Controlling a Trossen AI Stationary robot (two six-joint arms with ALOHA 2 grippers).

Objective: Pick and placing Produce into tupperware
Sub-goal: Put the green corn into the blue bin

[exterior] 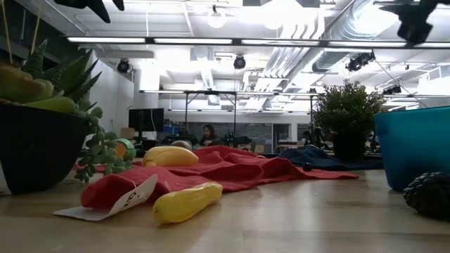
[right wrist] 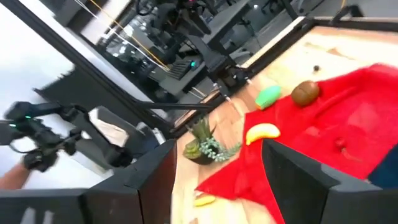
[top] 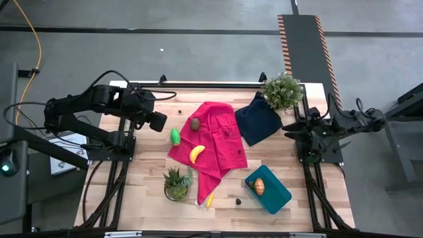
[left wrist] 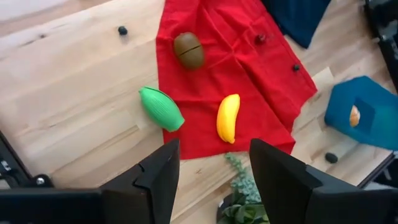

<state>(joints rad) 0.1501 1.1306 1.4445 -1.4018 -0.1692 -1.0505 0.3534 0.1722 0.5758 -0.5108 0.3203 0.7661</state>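
One orange piece in the teal tub, the rest of the produce outside it
The tub [top: 271, 192] on the counter [top: 132, 192] holds only the orange piece [top: 259, 186]; a banana [top: 196, 153] and brown piece [top: 195, 123] lie on the red cloth [top: 218, 142], the green piece [top: 175, 137] beside it, another banana [top: 209, 199] at the cloth's near edge. Left gripper [left wrist: 214, 165] hovers spread and empty above the green piece; right gripper [right wrist: 217, 168] waits spread at the counter's side

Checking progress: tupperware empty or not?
Not empty. The high view shows one orange piece inside the teal tupperware; the rest of its floor looks bare.
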